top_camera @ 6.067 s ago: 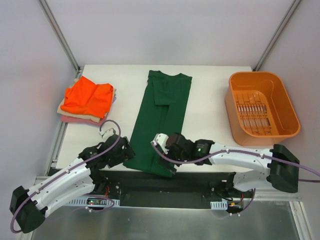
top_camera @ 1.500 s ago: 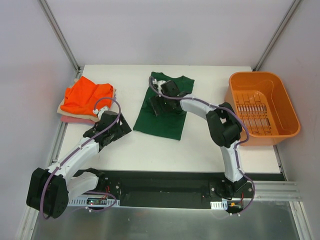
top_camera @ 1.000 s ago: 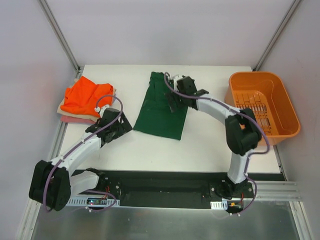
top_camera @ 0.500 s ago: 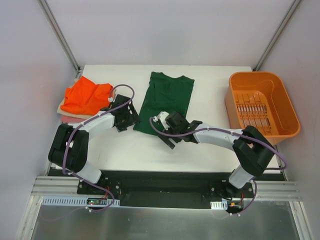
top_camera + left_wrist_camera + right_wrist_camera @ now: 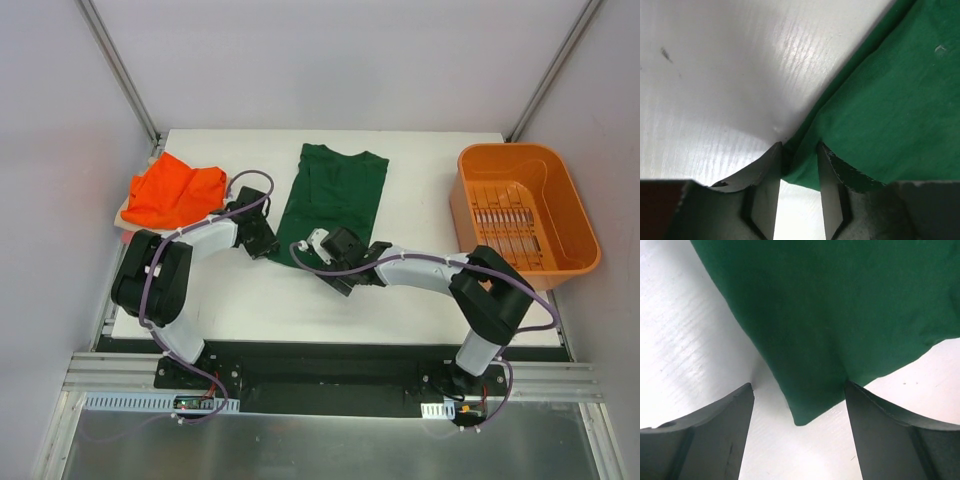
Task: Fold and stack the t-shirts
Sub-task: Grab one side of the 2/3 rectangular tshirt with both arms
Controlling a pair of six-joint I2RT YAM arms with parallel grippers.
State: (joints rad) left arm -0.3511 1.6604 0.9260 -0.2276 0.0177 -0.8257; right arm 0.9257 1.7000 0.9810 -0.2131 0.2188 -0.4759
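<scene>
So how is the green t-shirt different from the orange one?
The green t-shirt lies smooth and flat in the middle of the table; the orange t-shirt is rumpled, over by the left edge. The green t-shirt has the left gripper pinching its near edge and the right gripper open around a corner; no gripper is at the orange t-shirt. Both are soft cloth shirts.

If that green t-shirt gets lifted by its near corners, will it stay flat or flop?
Probably flop: the green t-shirt lies limp and puckers at the left gripper. Likely light, being so thin. Its layers may slip apart when raised.
</scene>
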